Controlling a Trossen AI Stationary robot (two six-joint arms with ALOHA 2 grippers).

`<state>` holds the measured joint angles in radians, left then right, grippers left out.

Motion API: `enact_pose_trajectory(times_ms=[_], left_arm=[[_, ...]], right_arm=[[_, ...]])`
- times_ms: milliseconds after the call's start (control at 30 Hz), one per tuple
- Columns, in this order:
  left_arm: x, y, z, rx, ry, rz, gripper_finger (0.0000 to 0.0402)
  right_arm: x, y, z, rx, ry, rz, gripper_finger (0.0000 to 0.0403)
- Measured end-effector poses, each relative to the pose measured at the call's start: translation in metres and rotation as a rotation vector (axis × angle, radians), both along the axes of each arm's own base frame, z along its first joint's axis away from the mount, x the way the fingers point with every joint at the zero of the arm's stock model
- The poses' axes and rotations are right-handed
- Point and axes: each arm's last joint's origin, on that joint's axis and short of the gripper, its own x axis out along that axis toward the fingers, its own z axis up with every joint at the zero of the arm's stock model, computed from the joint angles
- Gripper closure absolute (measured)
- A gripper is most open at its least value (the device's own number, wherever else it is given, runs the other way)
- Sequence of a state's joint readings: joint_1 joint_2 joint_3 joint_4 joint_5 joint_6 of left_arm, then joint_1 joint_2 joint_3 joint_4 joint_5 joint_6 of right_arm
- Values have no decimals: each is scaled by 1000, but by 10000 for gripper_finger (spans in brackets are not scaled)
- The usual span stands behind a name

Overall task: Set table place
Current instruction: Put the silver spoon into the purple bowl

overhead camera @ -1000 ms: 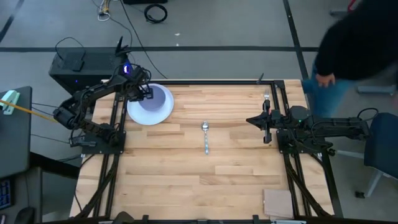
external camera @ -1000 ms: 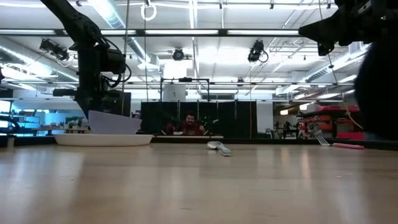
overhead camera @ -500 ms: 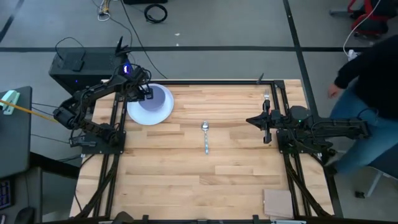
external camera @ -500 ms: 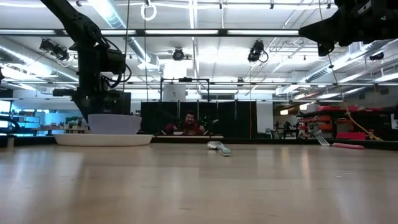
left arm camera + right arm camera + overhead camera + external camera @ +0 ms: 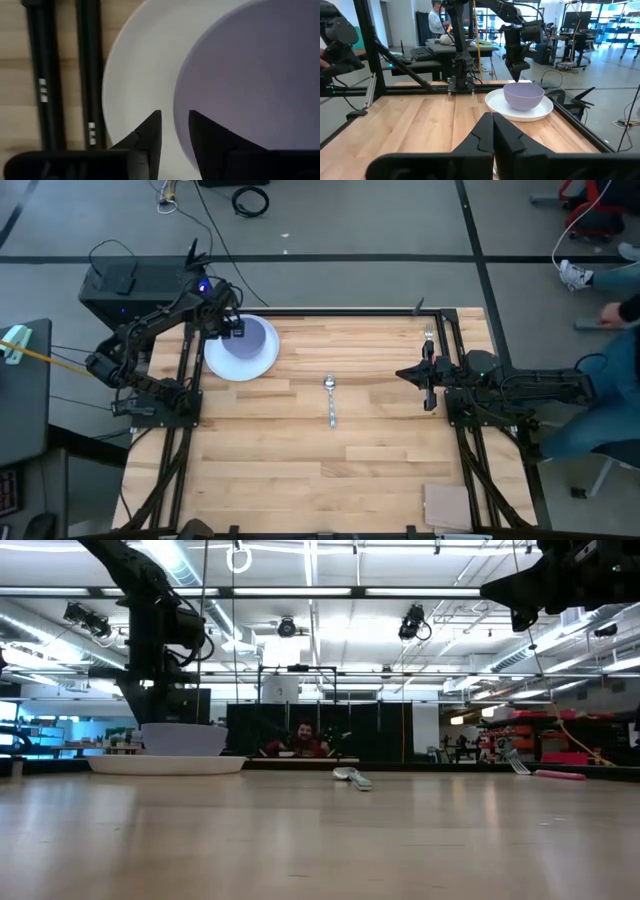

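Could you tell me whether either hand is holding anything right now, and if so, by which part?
Nothing is held. The left hand hangs just above the lavender bowl's rim without gripping; the right hand waits empty.

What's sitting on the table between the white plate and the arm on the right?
From above, only the spoon lies on the bare wood between the plate and the right gripper.

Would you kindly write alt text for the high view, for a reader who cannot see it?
Seen from above, a light wood plank table holds a lavender-blue bowl on a round white plate, with the left gripper over the bowl's rim. A small silver spoon lies mid-table; the right gripper waits nearby.
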<state>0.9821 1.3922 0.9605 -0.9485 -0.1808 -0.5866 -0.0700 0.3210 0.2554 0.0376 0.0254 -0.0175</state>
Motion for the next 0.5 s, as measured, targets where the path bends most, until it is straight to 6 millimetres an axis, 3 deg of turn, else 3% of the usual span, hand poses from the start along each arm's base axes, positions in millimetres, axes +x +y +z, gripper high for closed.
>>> enact_pose_trajectory(times_ms=[233,500], left_arm=[[3,-9,31,86,14,-95,304],[8,-54,72,298,-36,-259,320]], right_arm=[[0,0,1,20,-12,-11,401],[13,-4,9,32,56,-104,402]])
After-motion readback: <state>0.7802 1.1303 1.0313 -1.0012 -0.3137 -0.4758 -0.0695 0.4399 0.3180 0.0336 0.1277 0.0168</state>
